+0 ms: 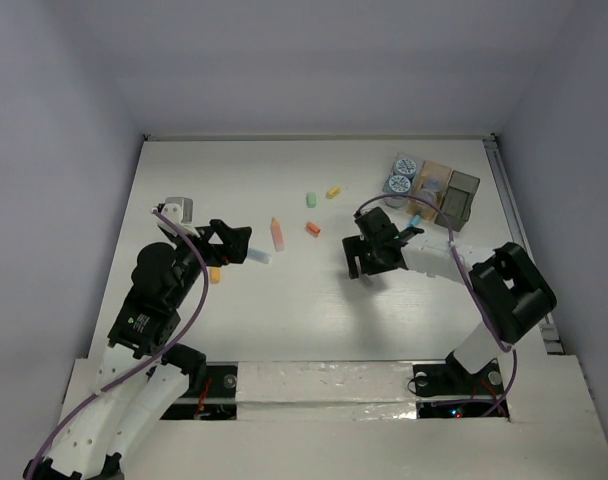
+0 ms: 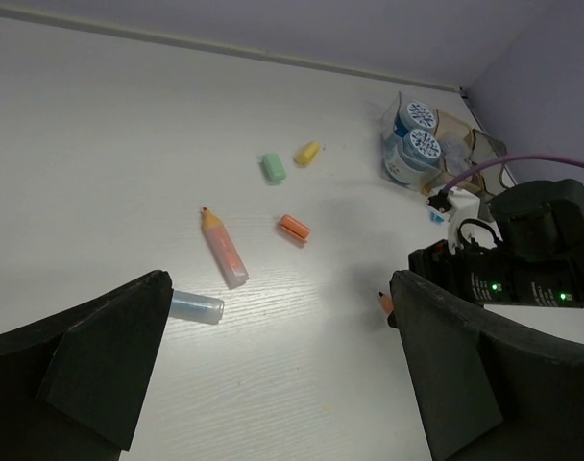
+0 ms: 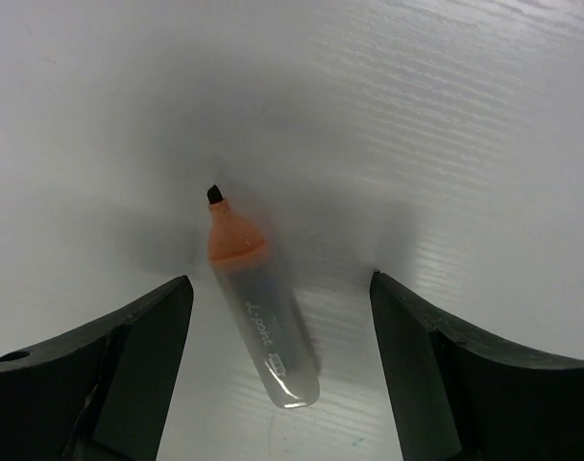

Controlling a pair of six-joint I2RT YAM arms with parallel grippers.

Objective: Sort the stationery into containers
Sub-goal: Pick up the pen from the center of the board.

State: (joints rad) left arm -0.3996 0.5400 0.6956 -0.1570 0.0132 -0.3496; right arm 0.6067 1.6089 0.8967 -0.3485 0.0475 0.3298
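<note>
orange marker [image 2: 381, 303] mostly hidden, behind right tool [image 1: 366, 268]

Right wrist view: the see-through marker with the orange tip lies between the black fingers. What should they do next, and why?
Probably close the right gripper on the clear plastic marker with the orange collar: it lies flat on the white table between the open jaws, with a gap on each side.
</note>
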